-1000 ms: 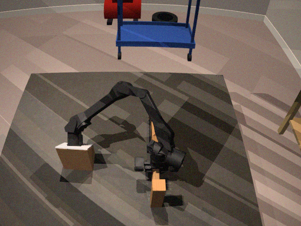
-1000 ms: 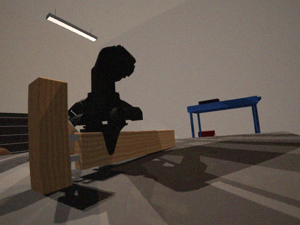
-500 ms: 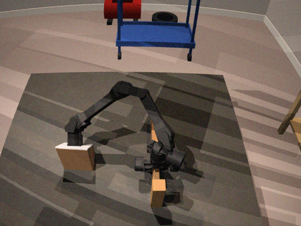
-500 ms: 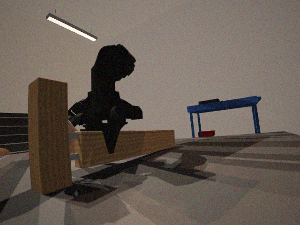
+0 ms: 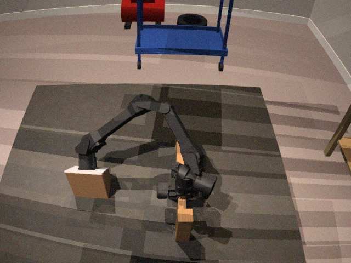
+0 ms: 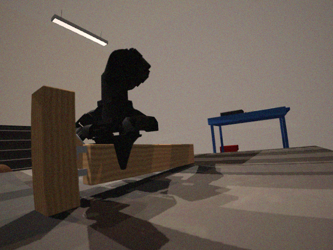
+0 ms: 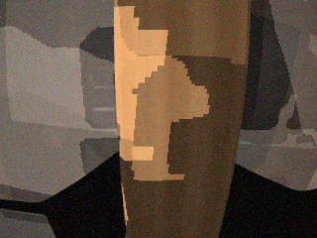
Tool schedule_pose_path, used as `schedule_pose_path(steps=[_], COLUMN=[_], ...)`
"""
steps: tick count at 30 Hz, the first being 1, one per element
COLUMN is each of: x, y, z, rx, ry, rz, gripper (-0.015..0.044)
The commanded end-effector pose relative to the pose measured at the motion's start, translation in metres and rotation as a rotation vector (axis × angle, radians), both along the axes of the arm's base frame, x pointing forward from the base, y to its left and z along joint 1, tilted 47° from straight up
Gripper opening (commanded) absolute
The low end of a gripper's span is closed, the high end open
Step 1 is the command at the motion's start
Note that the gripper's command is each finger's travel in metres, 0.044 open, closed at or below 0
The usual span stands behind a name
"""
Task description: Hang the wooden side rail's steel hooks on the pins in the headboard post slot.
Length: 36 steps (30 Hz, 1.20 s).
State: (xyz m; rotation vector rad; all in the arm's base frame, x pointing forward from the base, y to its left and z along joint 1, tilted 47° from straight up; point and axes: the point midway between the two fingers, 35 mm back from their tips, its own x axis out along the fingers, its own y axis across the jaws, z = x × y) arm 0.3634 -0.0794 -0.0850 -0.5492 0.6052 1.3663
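The wooden post (image 5: 185,215) (image 6: 54,150) stands upright. The wooden side rail (image 5: 179,156) (image 6: 161,158) (image 7: 198,149) points lengthwise at it, standing on its narrow edge. My gripper (image 5: 181,198) (image 6: 123,161) (image 7: 161,152) is shut on the rail near its hook end, one finger on each side. In the exterior view the upper steel hook (image 6: 81,149) and the lower steel hook (image 6: 82,172) bridge the narrow gap to the post's inner face. The rail's near end is off the table; its far end appears low, at the table. The slot, pins and hook tips are hidden, so whether the hooks sit on the pins cannot be told.
The arm's base stands on a block (image 5: 90,183) left of the rail, and the arm arches over from there. A blue cart (image 5: 181,39) (image 6: 248,116), a red tank (image 5: 143,12) and a tyre (image 5: 192,19) are beyond the dark mat (image 5: 241,113).
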Motion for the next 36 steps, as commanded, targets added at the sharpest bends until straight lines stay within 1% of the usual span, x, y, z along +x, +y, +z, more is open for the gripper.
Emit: schedule_pose_path(steps=[1,36], x=[0.0008,0.0001], y=[-0.0083,-0.0125], z=[0.0038,0.0078], rx=[-0.003,-0.004], ry=[-0.012,-0.012], rz=[-0.016,-0.016], gripper=[0.0,0.0])
